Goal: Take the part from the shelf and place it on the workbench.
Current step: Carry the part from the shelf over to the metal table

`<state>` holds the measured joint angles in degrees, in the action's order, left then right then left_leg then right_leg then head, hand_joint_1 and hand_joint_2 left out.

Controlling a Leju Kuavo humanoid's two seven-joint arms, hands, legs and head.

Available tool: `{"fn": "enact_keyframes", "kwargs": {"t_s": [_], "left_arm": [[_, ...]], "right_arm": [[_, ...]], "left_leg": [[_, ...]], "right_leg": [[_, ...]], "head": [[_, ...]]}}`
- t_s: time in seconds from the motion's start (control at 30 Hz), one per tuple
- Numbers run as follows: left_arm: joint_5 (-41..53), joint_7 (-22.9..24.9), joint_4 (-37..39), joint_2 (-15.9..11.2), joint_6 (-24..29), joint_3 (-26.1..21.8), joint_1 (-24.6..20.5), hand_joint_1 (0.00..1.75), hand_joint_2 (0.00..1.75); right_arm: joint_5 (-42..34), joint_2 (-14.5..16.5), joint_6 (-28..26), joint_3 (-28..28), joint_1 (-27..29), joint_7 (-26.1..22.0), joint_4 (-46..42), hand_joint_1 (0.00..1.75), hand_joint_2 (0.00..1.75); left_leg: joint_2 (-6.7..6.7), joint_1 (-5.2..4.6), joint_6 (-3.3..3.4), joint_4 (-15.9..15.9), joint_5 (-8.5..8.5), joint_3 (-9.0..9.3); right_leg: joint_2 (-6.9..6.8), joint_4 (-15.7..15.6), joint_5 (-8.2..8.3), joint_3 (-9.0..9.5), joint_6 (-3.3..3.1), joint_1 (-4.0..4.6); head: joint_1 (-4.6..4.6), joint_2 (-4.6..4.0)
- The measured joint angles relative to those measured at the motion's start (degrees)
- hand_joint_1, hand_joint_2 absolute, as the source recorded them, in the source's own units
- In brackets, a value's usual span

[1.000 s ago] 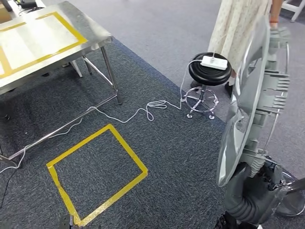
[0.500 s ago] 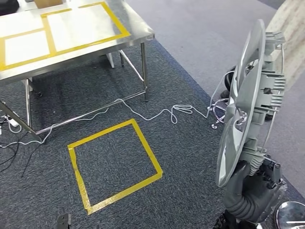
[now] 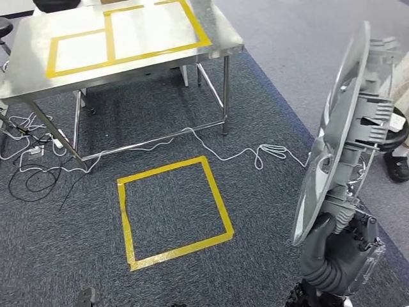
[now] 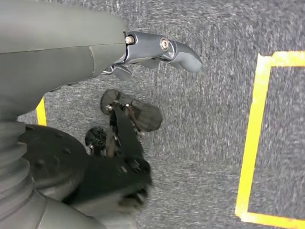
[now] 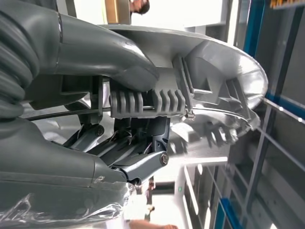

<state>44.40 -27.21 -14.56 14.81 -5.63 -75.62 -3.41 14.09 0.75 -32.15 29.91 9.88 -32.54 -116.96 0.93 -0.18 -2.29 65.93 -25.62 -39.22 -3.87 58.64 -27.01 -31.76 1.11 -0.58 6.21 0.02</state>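
The part (image 3: 340, 137) is a large silver disc with grey ribbed fittings on its back. It stands nearly upright at the right of the head view, and my right hand (image 3: 335, 259) grips it from below. In the right wrist view the thumb (image 5: 107, 52) lies across the part's (image 5: 219, 71) ribbed back. The workbench (image 3: 34, 61) is a steel table marked with yellow tape rectangles, at the upper left, well away from the part. My left hand (image 4: 158, 47) hangs over the carpet with its fingers stretched out and nothing in it.
A yellow tape square (image 3: 163, 167) marks the carpet in front of the workbench. A white cable (image 3: 241, 152) runs across the floor, with tangled cables (image 3: 29, 163) at the left. A black stool (image 3: 398, 134) and a person's shoe (image 3: 398, 167) are at the right edge.
The camera has turned: the whole scene has slid rightward, and the workbench now shows more fully. The part stays upright in my right hand.
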Motion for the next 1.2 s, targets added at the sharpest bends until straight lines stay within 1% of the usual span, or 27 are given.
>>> {"fn": "enact_keyframes", "kwargs": {"t_s": [0.07, 0.1, 0.13, 0.17, 0.2, 0.27, 0.3, 0.33, 0.37, 0.4, 0.43, 0.47, 0.5, 0.53, 0.57, 0.63, 0.67, 0.73, 0.8, 0.87, 0.9, 0.93, 0.97, 1.03, 1.07, 1.13, 1.2], "left_arm": [[0.0, 0.0, 0.0, 0.0, -0.1, 0.0, -0.2, 0.0, 1.75], [0.0, 0.0, 0.0, 0.0, -0.1, 0.0, -0.3, 0.0, 1.75], [0.0, 0.0, 0.0, 0.1, -0.2, 0.1, -0.4, 0.0, 1.75], [0.0, 0.0, 0.0, 0.2, -0.2, 0.1, -0.4, 0.0, 1.75], [0.0, 0.0, 0.0, 0.3, -0.1, 0.1, -0.3, 0.0, 1.75], [0.1, 0.0, 0.0, 0.7, 0.0, 0.1, -0.2, 0.0, 1.75], [0.4, 0.0, 0.0, 1.0, 0.0, 0.1, -0.2, 0.0, 1.75], [0.7, 0.0, 0.0, 1.2, -0.1, 0.2, -0.3, 0.0, 1.75], [1.0, 0.0, 0.1, 1.3, -0.3, 0.4, -0.4, 0.0, 1.75], [1.4, 0.0, 0.1, 1.4, -0.5, 0.6, -0.4, 0.0, 1.75], [1.6, -0.1, 0.1, 1.5, -0.7, 0.7, -0.4, 0.0, 1.75], [1.7, -0.2, 0.2, 1.5, -0.9, 0.9, -0.4, 0.0, 1.75], [1.8, -0.2, 0.2, 1.6, -1.0, 1.1, -0.4, 0.0, 1.75], [1.9, -0.2, 0.2, 1.6, -1.1, 1.2, -0.4, 0.0, 1.75], [1.9, -0.2, 0.2, 1.6, -1.1, 1.4, -0.5, 0.0, 1.75], [1.9, -0.3, 0.2, 1.6, -1.1, 1.6, -0.5, 0.0, 1.75], [1.9, -0.3, 0.2, 1.6, -1.1, 1.6, -0.4, 0.0, 1.75], [1.8, -0.4, 0.3, 1.6, -1.2, 1.6, -0.4, 0.0, 1.75], [1.8, -0.4, 0.4, 1.7, -1.2, 1.6, -0.6, 0.0, 1.75], [1.8, -0.4, 0.4, 1.7, -1.2, 1.7, -0.7, 0.0, 1.75], [1.8, -0.4, 0.4, 1.7, -1.2, 1.7, -0.7, 0.0, 1.75], [1.8, -0.4, 0.4, 1.7, -1.2, 1.7, -0.7, 0.0, 1.75], [1.8, -0.4, 0.5, 1.7, -1.2, 1.7, -0.7, 0.0, 1.75], [1.8, -0.4, 0.5, 1.7, -1.2, 1.7, -0.7, 0.0, 1.75], [1.8, -0.4, 0.5, 1.7, -1.1, 1.7, -0.8, 0.0, 1.75], [1.8, -0.4, 0.5, 1.7, -1.0, 1.7, -0.9, 0.0, 1.75], [1.8, -0.4, 0.5, 1.7, -0.9, 1.7, -0.8, 0.0, 1.75]], "right_arm": [[0.4, 0.1, 0.0, 0.0, 0.0, 0.1, 0.0, 1.75, 1.75], [0.7, 0.1, 0.0, 0.1, 0.0, 0.1, 0.0, 1.75, 1.75], [1.0, 0.1, 0.0, 0.1, 0.0, 0.2, 0.0, 1.75, 1.75], [1.3, 0.1, 0.0, 0.1, 0.0, 0.3, 0.0, 1.75, 1.75], [1.6, 0.1, 0.1, 0.1, 0.0, 0.5, 0.0, 1.75, 1.75], [2.1, 0.1, 0.3, 0.1, -0.1, 0.7, -0.2, 1.75, 1.75], [2.3, 0.1, 0.4, 0.1, -0.2, 0.7, -0.3, 1.75, 1.75], [2.6, 0.1, 0.6, 0.1, -0.3, 0.7, -0.3, 1.75, 1.75], [2.9, 0.1, 0.9, 0.1, -0.4, 0.7, -0.3, 1.75, 1.75], [3.2, 0.1, 1.0, 0.1, -0.7, 0.6, -0.2, 1.75, 1.75], [3.5, 0.1, 1.2, 0.2, -0.9, 0.5, -0.2, 1.75, 1.75], [3.7, 0.1, 1.2, 0.2, -1.1, 0.3, -0.2, 1.75, 1.75], [3.8, 0.1, 1.2, 0.3, -1.3, 0.2, -0.2, 1.75, 1.75], [3.9, 0.1, 1.2, 0.4, -1.5, 0.1, -0.2, 1.75, 1.75], [4.0, 0.1, 1.2, 0.5, -1.7, 0.0, -0.2, 1.75, 1.75], [4.0, 0.1, 1.3, 0.6, -2.0, 0.0, -0.2, 1.75, 1.75], [4.1, 0.1, 1.3, 0.6, -2.2, -0.1, -0.2, 1.75, 1.75], [4.1, 0.1, 1.2, 0.6, -2.4, -0.1, -0.2, 1.75, 1.75], [4.2, 0.1, 1.2, 0.7, -2.5, -0.1, -0.2, 1.75, 1.75], [4.3, 0.1, 1.2, 0.6, -2.4, -0.1, -0.2, 1.75, 1.75], [4.3, 0.1, 1.2, 0.6, -2.4, -0.1, -0.2, 1.75, 1.75], [4.3, 0.1, 1.2, 0.6, -2.5, -0.1, -0.2, 1.75, 1.75], [4.3, 0.1, 1.2, 0.6, -2.5, -0.1, -0.2, 1.75, 1.75], [4.4, 0.1, 1.1, 0.7, -2.5, -0.1, -0.2, 1.75, 1.75], [4.5, 0.1, 1.0, 0.7, -2.4, -0.1, -0.2, 1.75, 1.75], [4.7, 0.1, 0.8, 0.7, -2.3, -0.1, -0.2, 1.75, 1.75], [4.7, 0.1, 0.4, 0.7, -2.1, -0.1, -0.3, 1.75, 1.75]], "left_leg": [[2.68, -0.67, 0.93, -6.9, 2.08, 3.75], [3.38, -0.94, 1.33, -8.4, 2.23, 4.46], [3.08, -1.1, 1.64, -8.8, 2.08, 4.48], [2.22, -1.02, 1.96, -8.9, 2.2, 4.43], [1.44, -0.9, 2.21, -9.1, 2.3, 4.51], [0.0, -0.53, 2.75, -9.5, 2.54, 4.76], [-0.68, -0.4, 2.93, -9.5, 2.59, 4.8], [-1.4, -0.36, 3.06, -9.5, 2.58, 4.79], [-2.1, -0.35, 3.13, -9.5, 2.58, 4.79], [-2.82, -0.31, 3.15, -9.5, 2.57, 4.83], [-3.52, -0.24, 3.13, -9.5, 2.56, 4.91], [-4.2, -0.13, 3.04, -9.4, 2.53, 5.04], [-4.88, -0.01, 2.85, -9.4, 2.47, 5.17], [-5.42, 0.01, 2.57, -9.2, 2.37, 5.19], [-5.84, 0.01, 2.23, -9.0, 2.32, 5.1], [-6.3, 0.04, 1.52, -8.9, 2.46, 4.72], [-6.44, 0.15, 1.21, -9.0, 2.58, 4.59], [-5.34, 0.25, 0.6, -8.4, 2.04, 4.19], [-3.12, 0.21, 0.06, -3.7, -0.75, 1.94], [-2.01, 0.25, -0.27, 4.1, -4.23, -1.94], [-1.89, 0.26, -0.32, 6.8, -4.94, -3.29], [-1.87, 0.27, -0.29, 7.4, -4.57, -3.65], [-1.85, 0.27, -0.19, 5.8, -3.2, -2.84], [-1.45, 0.24, 0.18, -1.7, 0.37, 1.24], [-1.2, 0.18, 0.42, -5.3, 1.45, 3.15], [-0.88, 0.14, 0.67, -8.8, 2.02, 4.86], [-1.06, 0.13, 0.75, -9.1, 2.16, 4.84]], "right_leg": [[-1.18, 0.0, -0.38, 0.36, 0.43, 0.4], [-1.76, 0.0, -0.53, 0.5, 0.7, 0.56], [-2.4, -0.1, -0.65, 0.65, 0.98, 0.69], [-3.0, -0.2, -0.77, 0.87, 1.27, 0.68], [-2.67, -0.1, -1.05, 1.0, 1.61, 0.62], [0.18, 2.7, -2.99, -0.1, 2.15, 0.48], [2.01, 6.0, -4.68, -1.67, 2.32, 0.42], [3.1, 10.0, -6.49, -3.7, 2.41, 0.4], [3.48, 13.7, -7.79, -5.68, 2.5, 0.41], [3.6, 15.9, -8.03, -7.02, 2.57, 0.39], [3.62, 15.8, -7.05, -7.33, 2.62, 0.34], [3.72, 13.4, -5.03, -6.47, 2.69, 0.23], [4.14, 9.4, -2.54, -4.82, 2.83, 0.01], [4.96, 5.3, -0.75, -3.06, 2.99, -0.24], [5.73, 2.3, 0.39, -1.71, 2.87, -0.44], [6.71, 0.2, 0.65, -0.93, 2.15, -0.4], [6.57, 0.2, 0.81, -0.98, 1.54, -0.33], [6.15, 0.0, 1.05, -0.98, 0.7, -0.32], [5.5, -0.1, 1.13, -0.92, 0.11, -0.37], [4.84, -0.1, 1.06, -0.96, -0.12, -0.32], [4.56, -0.1, 1.03, -0.96, -0.15, -0.3], [4.35, -0.1, 1.0, -0.93, -0.13, -0.3], [4.2, -0.1, 0.96, -0.86, -0.09, -0.3], [4.03, -0.1, 0.81, -0.68, 0.14, -0.23], [4.0, 0.0, 0.7, -0.67, 0.35, -0.09], [3.9, 0.1, 0.52, -0.78, 0.45, 0.27], [3.77, -0.1, 0.56, -0.74, 0.18, 0.41]], "head": [[-0.04, -0.01], [-0.07, -0.01], [-0.11, -0.01], [-0.13, 0.0], [-0.17, -0.01], [-0.41, -0.01], [-0.58, -0.01], [-0.67, 0.0], [-0.73, 0.0], [-0.74, 0.0], [-0.73, 0.0], [-0.74, 0.0], [-0.75, -0.01], [-0.8, -0.01], [-0.83, -0.01], [-0.9, -0.01], [-0.89, -0.01], [-0.75, -0.01], [-0.39, -0.01], [-0.17, -0.01], [-0.16, -0.01], [-0.14, -0.01], [-0.14, -0.01], [-0.14, -0.02], [-0.13, -0.01], [-0.26, -0.01], [-0.42, 0.0]]}}
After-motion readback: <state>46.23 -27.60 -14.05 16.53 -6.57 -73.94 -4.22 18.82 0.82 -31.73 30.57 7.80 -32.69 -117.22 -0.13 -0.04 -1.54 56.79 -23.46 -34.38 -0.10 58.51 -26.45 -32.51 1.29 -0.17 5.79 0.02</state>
